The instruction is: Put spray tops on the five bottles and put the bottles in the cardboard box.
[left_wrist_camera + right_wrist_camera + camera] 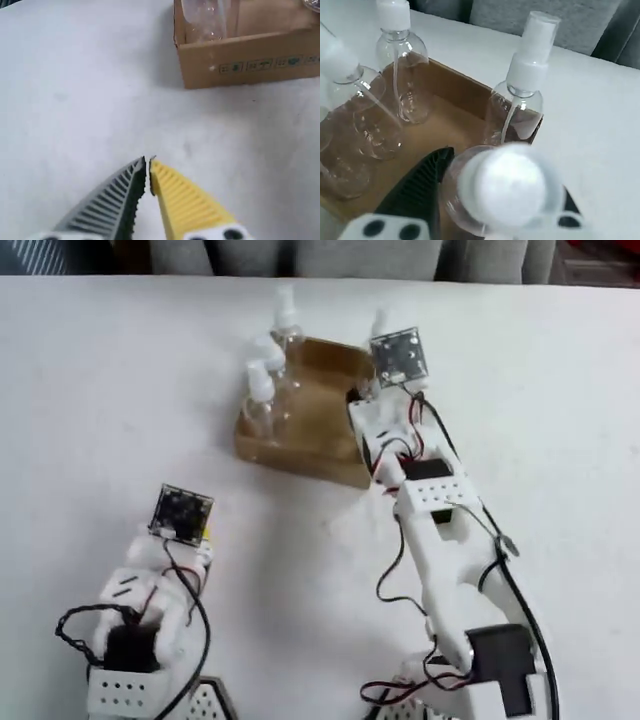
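The cardboard box (330, 455) stands at mid-table with clear bottles upright inside, each with a white spray top. Three bottles (265, 390) line one side of it and another bottle (380, 328) stands in the far corner. My right gripper (507, 172) hangs over the box (455, 85), shut on a further capped bottle (507, 192) held upright between its black fingers (420, 182). The far corner bottle (520, 95) stands just beyond it. My left gripper (148, 167) is shut and empty, low over bare table short of the box (245, 57).
The white table (120, 370) lies open to the left of the box. The right arm (440, 530) stretches from the near edge up to the box. The left arm (140, 610) sits at the near left corner.
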